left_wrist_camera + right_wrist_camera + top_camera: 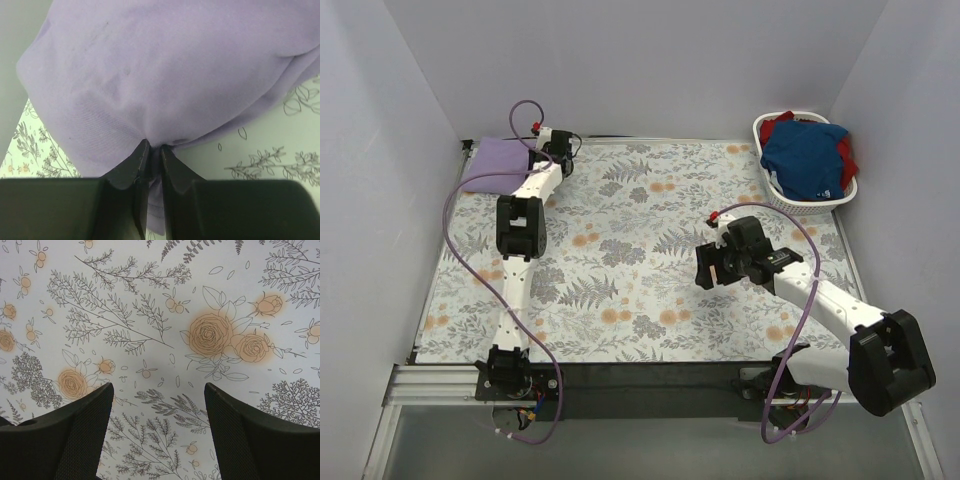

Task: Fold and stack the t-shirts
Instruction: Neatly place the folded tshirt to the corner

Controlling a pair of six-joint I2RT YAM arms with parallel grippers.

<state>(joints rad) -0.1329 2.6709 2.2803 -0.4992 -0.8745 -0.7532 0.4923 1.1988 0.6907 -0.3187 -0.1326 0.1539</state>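
Note:
The lavender t-shirt lies folded at the table's far left corner. My left gripper is at its right edge, shut on a pinch of the lavender cloth, as the left wrist view shows. The royal-blue t-shirt lies heaped in the white basket at the far right, with the red t-shirt showing under it. My right gripper hangs open and empty over the bare floral cloth, its fingers wide apart.
The table is covered by a floral-print cloth. Grey walls close in the left, back and right sides. Purple cables loop off both arms. A black strip runs along the table's near edge by the arm bases.

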